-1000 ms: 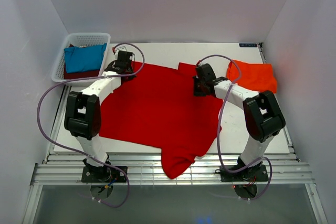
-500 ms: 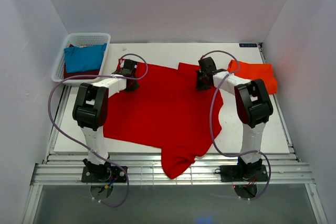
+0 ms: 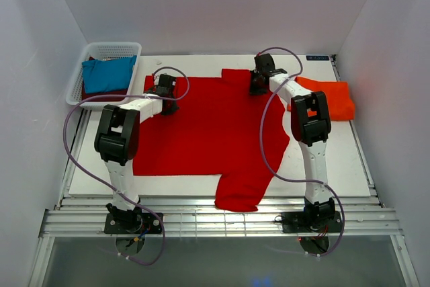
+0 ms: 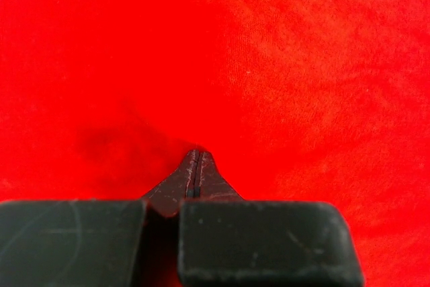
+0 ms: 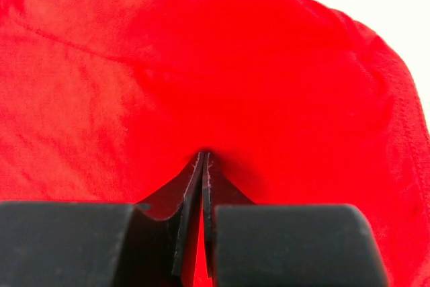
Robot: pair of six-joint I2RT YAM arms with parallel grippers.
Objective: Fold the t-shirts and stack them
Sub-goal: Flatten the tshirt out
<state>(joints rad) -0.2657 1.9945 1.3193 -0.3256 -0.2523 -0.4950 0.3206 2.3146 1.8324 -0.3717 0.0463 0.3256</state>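
The bright red t-shirt (image 3: 208,132) lies spread over the middle of the white table, one part hanging over the near edge. My left gripper (image 3: 165,96) is shut on the shirt's far left part; the wrist view shows its closed jaws pressed into red cloth (image 4: 269,65). My right gripper (image 3: 258,84) is shut on the shirt's far edge near the collar, with red cloth (image 5: 201,65) pinched between its fingers. A folded orange-red t-shirt (image 3: 326,99) lies at the far right. A teal-blue t-shirt (image 3: 107,74) lies on a dark maroon one in the basket.
The white mesh basket (image 3: 111,48) stands at the far left corner of the table (image 3: 201,62). White enclosure walls rise on three sides. A metal rail (image 3: 222,223) runs along the near edge by the arm bases.
My right gripper has moved toward the far side of the table, pulling the red shirt's top edge with it. The shirt now lies flatter and less of it hangs over the near edge.
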